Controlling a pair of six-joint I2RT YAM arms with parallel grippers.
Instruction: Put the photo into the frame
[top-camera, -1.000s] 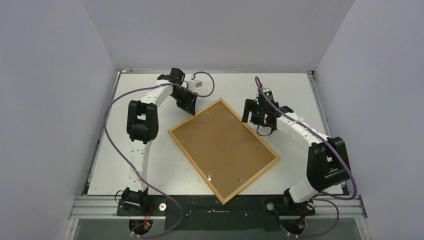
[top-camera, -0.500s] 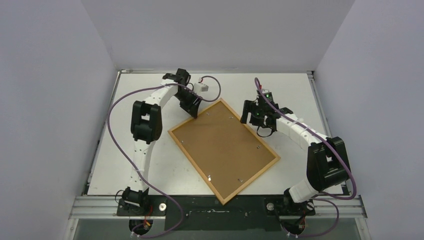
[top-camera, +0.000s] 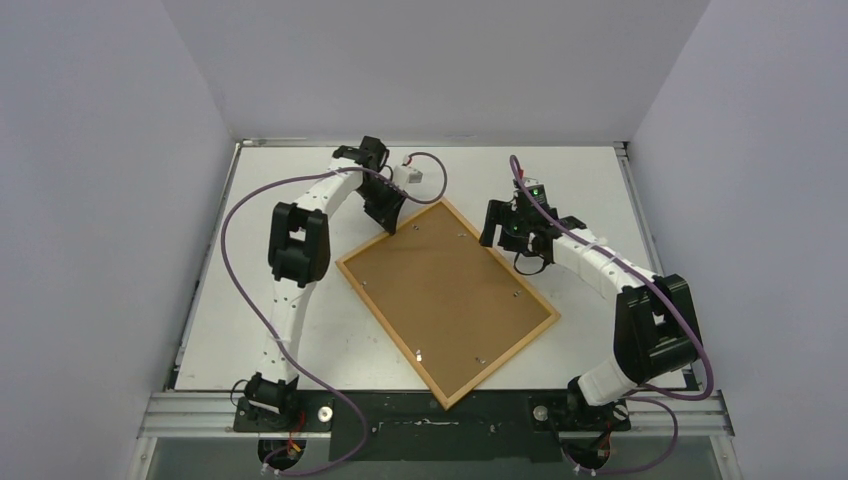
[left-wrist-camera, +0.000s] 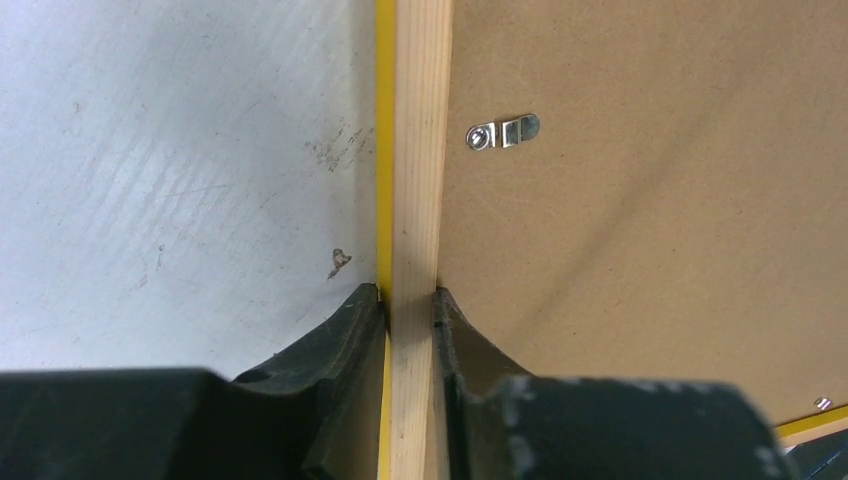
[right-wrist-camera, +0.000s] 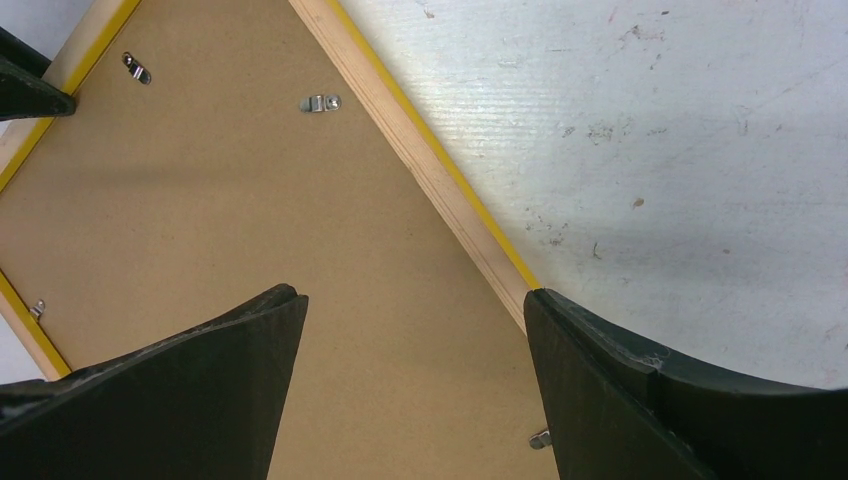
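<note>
Frame (left-wrist-camera: 415, 150): lying face down on the table (left-wrist-camera: 180, 150), with the brown backing panel (left-wrist-camera: 650, 250) sitting inside it and its long axis running far-left to near-right.
Photo: not showing in any view; I cannot tell whether it is under the panel.
Left gripper (left-wrist-camera: 408, 300): pinching the frame's far-left short rail, one finger outside it and one inside.
Right gripper (right-wrist-camera: 412, 300): hovering wide open and empty over the frame's far-right long rail.
Judgement: the left arm, already gripping, is likely leading any lift.
</note>
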